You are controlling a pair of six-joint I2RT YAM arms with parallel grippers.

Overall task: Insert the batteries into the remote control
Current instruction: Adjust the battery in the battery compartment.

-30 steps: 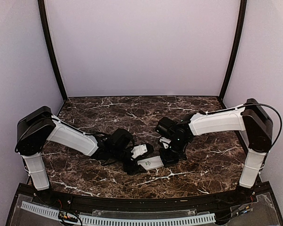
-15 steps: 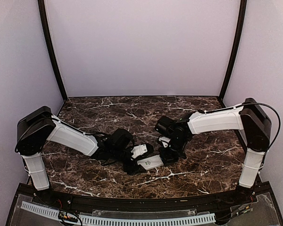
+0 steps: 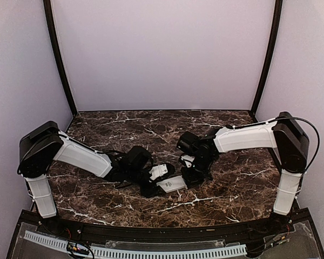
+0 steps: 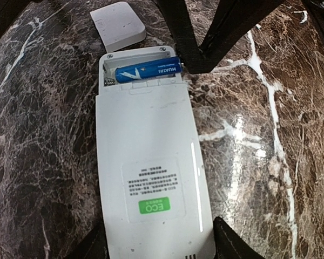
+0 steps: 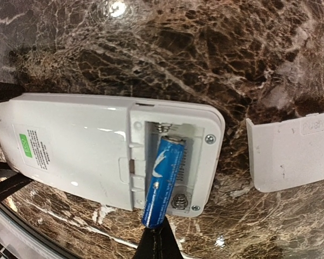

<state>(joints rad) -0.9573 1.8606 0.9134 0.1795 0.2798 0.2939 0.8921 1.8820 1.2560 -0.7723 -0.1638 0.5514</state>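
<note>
Remote control lay face down on the bench, green ECO label up, battery bay uncovered at the end away from the left arm. Bay held one blue battery, not seated: one end was tucked in near the coil spring, the other end rode up over the bay's rim, so it sat tilted. The slot beside it showed only its own spring contact. No second battery showed in any view. The white cover lay flat on the bench just past the bay end, near the remote but not touching it. Left pincer straddled the label end of the remote, one finger against each long edge with no bench showing between, so it was gripping the remote at about half spread. Right pincer was fully closed and held nothing, its joined tips right at the raised end of the battery. From above, the left arm sloped down low from its base toward the bench centre. The right arm ran nearly level inward, then its wrist dropped onto the bay end. Both pincers met at the remote near the front middle of the bench.
</note>
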